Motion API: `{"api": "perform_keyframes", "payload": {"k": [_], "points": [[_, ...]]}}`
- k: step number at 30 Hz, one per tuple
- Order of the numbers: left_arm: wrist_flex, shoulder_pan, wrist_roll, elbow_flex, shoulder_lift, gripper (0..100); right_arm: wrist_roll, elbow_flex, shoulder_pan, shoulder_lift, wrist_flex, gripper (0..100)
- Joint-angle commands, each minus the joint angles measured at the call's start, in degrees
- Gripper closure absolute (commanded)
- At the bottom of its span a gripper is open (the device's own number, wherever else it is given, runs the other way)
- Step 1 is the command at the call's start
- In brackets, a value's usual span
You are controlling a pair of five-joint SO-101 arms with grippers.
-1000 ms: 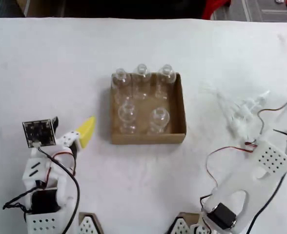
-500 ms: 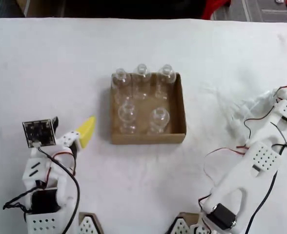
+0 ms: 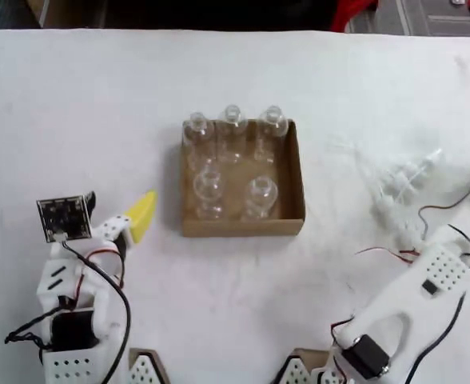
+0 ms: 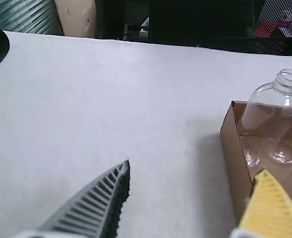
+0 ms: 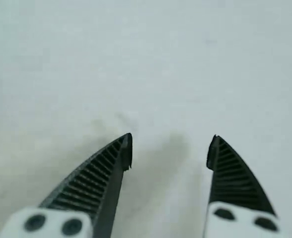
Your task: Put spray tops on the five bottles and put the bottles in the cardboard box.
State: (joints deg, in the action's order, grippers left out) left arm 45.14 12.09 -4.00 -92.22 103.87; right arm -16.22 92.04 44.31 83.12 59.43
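Bottles (image 3: 232, 160), all five, stand open-necked inside the cardboard box (image 3: 297, 192), three in the far row and two in the near, so boxing seems to have come ahead of capping. Spray tops (image 3: 399, 186) lie in a loose heap on the worktop (image 3: 99, 96) right of the box, handy to the right arm. Right end effector (image 5: 172, 138) is spread wide over bare worktop, empty; the heap seems to lie near it, toward the box. Left end effector (image 4: 194, 168), likewise wide and empty, sits just beside the box's left wall, probably ready to steady a bottle.

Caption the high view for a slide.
Five open bottles stand in the box, spray tops lying loose on the table to its right.
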Motion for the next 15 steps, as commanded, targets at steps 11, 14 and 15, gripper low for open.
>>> {"api": "perform_keyframes", "payload": {"k": [11,14,15], "points": [[-1.32,-1.01,1.76,0.26,0.40,64,21.27,2.81,-10.33,-17.10,16.22,77.2],[-1.32,-1.01,1.85,0.26,0.40,64,21.27,2.73,-13.14,-18.59,17.54,77.3],[-1.32,-1.01,1.93,0.26,0.40,64,21.27,2.73,-14.11,-19.03,17.98,77.3]]}}
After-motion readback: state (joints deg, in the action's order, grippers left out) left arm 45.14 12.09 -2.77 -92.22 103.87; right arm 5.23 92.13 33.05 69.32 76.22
